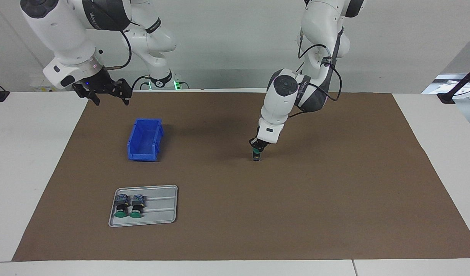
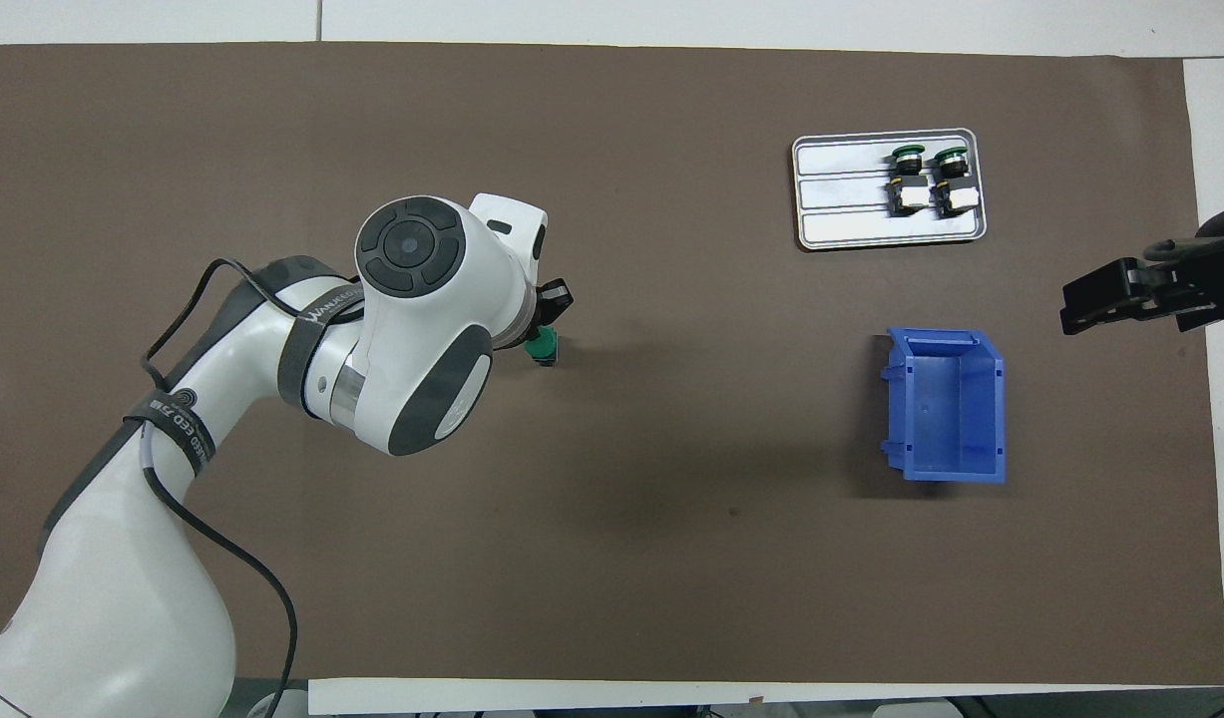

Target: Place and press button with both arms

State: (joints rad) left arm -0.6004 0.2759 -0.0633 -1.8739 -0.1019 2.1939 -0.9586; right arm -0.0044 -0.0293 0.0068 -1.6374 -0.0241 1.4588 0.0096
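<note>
Left hand (image 1: 257, 151) clenched, tips down, holding the button (image 1: 256, 156) in the air over mid-mat (image 1: 296, 199). Right hand (image 1: 104, 92) waits released over the mat's edge at its end, near the blue bin (image 1: 144, 140). Two spare buttons (image 1: 129, 205) in the tray (image 1: 162, 209), farther out.

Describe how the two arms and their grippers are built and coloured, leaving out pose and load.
Both arms are glossy white, rounded segments with dark grey joint covers and round grey end caps. Black cables loop along them, held by black printed straps. The left gripper and right gripper are black, two-fingered; the right wrist has a silver ring.
</note>
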